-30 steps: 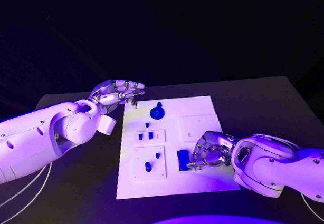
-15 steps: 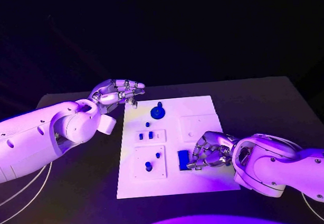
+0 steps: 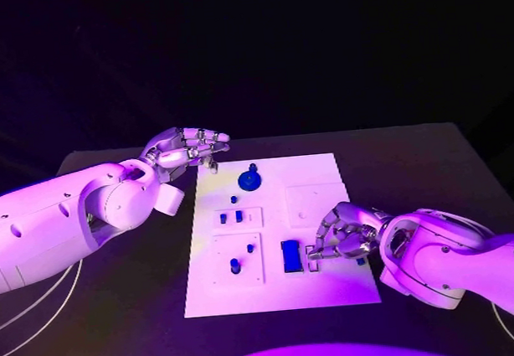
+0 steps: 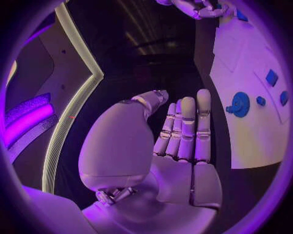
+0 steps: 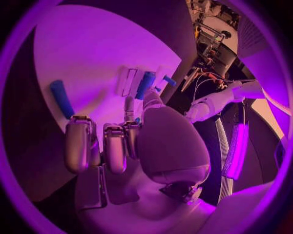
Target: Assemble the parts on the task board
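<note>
While my right hand point(image 3: 341, 239) hovers curled beside the blue block point(image 3: 291, 256), seemingly empty, my left hand point(image 3: 185, 148) waits with fingers extended; next, grip that block.

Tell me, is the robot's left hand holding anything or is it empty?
Empty. The left hand has its fingers straight and side by side with nothing between them, off the edge of the task board.

Left hand point(image 4: 177, 146): fingers extended side by side, holding nothing.
Task board point(image 4: 244, 112): beside the hand, carrying a round blue part point(image 4: 239, 104).
</note>
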Motion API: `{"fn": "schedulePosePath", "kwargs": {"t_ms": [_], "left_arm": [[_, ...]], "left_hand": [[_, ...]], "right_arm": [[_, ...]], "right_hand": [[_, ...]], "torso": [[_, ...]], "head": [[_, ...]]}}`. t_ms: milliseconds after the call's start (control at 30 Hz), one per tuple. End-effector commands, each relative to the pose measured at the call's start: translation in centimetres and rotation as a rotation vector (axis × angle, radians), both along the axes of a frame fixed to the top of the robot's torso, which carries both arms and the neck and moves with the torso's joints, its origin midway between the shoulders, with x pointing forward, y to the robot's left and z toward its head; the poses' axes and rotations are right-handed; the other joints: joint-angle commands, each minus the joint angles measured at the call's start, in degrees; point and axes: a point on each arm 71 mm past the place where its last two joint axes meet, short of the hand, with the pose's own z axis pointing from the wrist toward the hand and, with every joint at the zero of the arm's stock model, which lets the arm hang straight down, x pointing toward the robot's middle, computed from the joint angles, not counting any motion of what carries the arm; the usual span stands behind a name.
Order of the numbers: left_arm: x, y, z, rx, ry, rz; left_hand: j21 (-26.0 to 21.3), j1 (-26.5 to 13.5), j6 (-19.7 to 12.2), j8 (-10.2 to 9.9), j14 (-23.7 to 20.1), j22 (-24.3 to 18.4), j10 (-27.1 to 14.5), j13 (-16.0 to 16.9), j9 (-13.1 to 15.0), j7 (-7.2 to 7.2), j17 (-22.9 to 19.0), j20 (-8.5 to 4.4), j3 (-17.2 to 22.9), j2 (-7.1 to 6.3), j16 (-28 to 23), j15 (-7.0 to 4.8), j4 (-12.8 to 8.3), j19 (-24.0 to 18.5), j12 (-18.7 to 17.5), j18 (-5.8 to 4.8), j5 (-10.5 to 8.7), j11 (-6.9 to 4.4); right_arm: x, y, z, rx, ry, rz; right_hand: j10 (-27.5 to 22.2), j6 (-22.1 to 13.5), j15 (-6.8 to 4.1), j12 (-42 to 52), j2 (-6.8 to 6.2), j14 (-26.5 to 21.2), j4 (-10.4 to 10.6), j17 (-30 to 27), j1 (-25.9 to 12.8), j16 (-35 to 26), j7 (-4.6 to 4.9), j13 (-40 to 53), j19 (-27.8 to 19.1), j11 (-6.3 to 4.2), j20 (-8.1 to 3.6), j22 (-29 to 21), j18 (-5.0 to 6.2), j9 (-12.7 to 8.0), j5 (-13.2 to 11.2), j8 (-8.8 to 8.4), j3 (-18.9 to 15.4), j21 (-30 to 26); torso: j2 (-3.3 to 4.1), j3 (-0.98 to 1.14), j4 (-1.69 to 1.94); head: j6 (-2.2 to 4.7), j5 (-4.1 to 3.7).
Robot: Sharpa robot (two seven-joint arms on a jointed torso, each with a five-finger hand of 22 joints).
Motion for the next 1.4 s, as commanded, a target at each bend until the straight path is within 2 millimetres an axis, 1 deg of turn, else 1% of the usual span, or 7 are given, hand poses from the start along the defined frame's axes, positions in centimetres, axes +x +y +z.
{"fn": "schedulePosePath", "kwargs": {"t_ms": [33,233,400,600,767,1033,1400], "left_arm": [[0.0,-0.2,0.3,-0.019,-0.023,-0.009],[-0.1,-0.4,0.4,-0.037,-0.034,-0.018],[-0.2,-0.6,0.4,-0.043,-0.035,-0.022],[-0.2,-0.7,0.3,-0.045,-0.034,-0.025],[-0.3,-0.7,0.2,-0.047,-0.034,-0.029],[-0.3,-0.6,0.2,-0.045,-0.033,-0.027],[-0.3,-0.4,0.1,-0.041,-0.026,-0.028]], "left_hand": [[-0.2,0.0,-0.2,0.2,-0.5,-0.1,-0.3,-0.1,0.1,0.20,-0.1,0.05,-0.1,0.53,-0.4,-0.11,0.1,-0.4,0.3,0.88,0.11,0.10],[-0.3,-0.2,-0.3,0.2,-0.5,-0.1,-0.3,-0.1,0.1,0.17,-0.1,0.09,-0.3,0.37,-0.3,-0.07,0.2,-0.5,0.3,0.86,0.06,0.11],[-0.4,-0.5,-0.5,0.1,-0.6,-0.2,-0.3,-0.1,0.0,0.18,-0.1,0.13,-0.5,0.21,-0.3,-0.04,0.4,-0.5,0.4,0.86,0.02,0.12],[-0.5,-0.8,-0.5,0.1,-0.6,-0.2,-0.3,-0.1,0.0,0.20,-0.1,0.16,-0.6,0.13,-0.2,-0.01,0.6,-0.6,0.4,0.85,-0.04,0.14],[-0.6,-1.1,-0.6,0.1,-0.6,-0.3,-0.4,-0.1,0.0,0.21,-0.1,0.22,-0.9,0.03,-0.1,0.04,0.8,-0.6,0.4,0.85,-0.02,0.16],[-0.8,-1.6,-0.7,0.0,-0.7,-0.4,-0.5,-0.2,0.0,0.22,-0.1,0.29,-1.1,-0.07,-0.1,0.09,1.2,-0.7,0.5,0.85,0.14,0.18],[-0.8,-1.6,-0.7,0.1,-0.7,-0.4,-0.6,-0.2,0.0,0.21,-0.1,0.30,-1.1,-0.05,0.0,0.09,1.2,-0.7,0.5,0.86,0.16,0.17]], "right_arm": [[0.7,-1.2,1.4,0.044,-0.071,-0.038],[1.1,-4.3,2.5,0.002,-0.083,-0.085],[0.8,-6.6,2.5,-0.030,-0.107,-0.124],[0.0,-8.2,1.6,-0.092,-0.107,-0.130],[-0.6,-8.3,0.6,-0.122,-0.085,-0.128],[-1.2,-7.8,-0.8,-0.150,-0.048,-0.120],[-1.3,-6.9,-1.9,-0.182,-0.037,-0.092]], "right_hand": [[2.0,-1.3,0.70,-0.3,-0.45,5.3,0.0,11.9,0.6,0.0,0.66,9.5,1.9,0.91,0.51,11.0,-0.03,-0.4,0.1,-1.15,0.5,-0.3],[1.9,-1.7,0.91,-0.5,-0.71,5.3,0.1,11.8,0.6,0.0,0.93,9.3,1.9,1.15,0.68,11.0,-0.04,-0.6,0.0,-1.55,0.5,-0.3],[1.9,-1.4,1.00,-0.4,-0.60,5.4,0.0,12.0,1.0,0.1,0.90,9.4,2.0,1.18,0.80,11.1,-0.08,-0.6,0.1,-1.58,0.8,-0.1],[1.9,-1.1,1.02,-0.4,-0.72,5.4,0.1,12.2,1.0,0.1,0.89,9.4,2.1,1.19,0.85,11.2,-0.14,-0.6,0.0,-1.55,0.8,0.3],[2.0,-0.7,1.06,-0.4,-1.01,5.4,0.3,12.2,0.2,0.1,0.92,9.4,2.1,1.21,0.95,11.3,-0.14,-0.7,0.0,-1.65,0.6,0.4],[1.9,-0.1,1.08,-0.6,-1.35,5.4,0.4,12.1,-1.4,0.1,0.84,9.4,2.1,1.19,1.06,11.3,-0.10,-0.7,0.0,-1.76,0.3,0.2],[2.0,1.0,0.85,-0.3,-1.35,5.4,0.2,12.2,-1.6,0.1,0.38,9.5,2.2,0.85,0.97,11.3,-0.12,-0.5,0.1,-1.34,0.7,0.3]], "torso": [[-0.06,0.00,-0.04],[-0.05,-0.09,-0.11],[-0.05,0.09,-0.19],[-0.07,0.05,-0.20],[-0.09,0.12,-0.25],[-0.02,0.03,-0.13],[-0.05,0.00,-0.16]], "head": [[0.26,-0.75],[0.79,-2.28],[0.89,-2.67],[1.07,-2.95],[0.85,-2.76],[0.60,-2.76],[0.35,-2.55]]}}
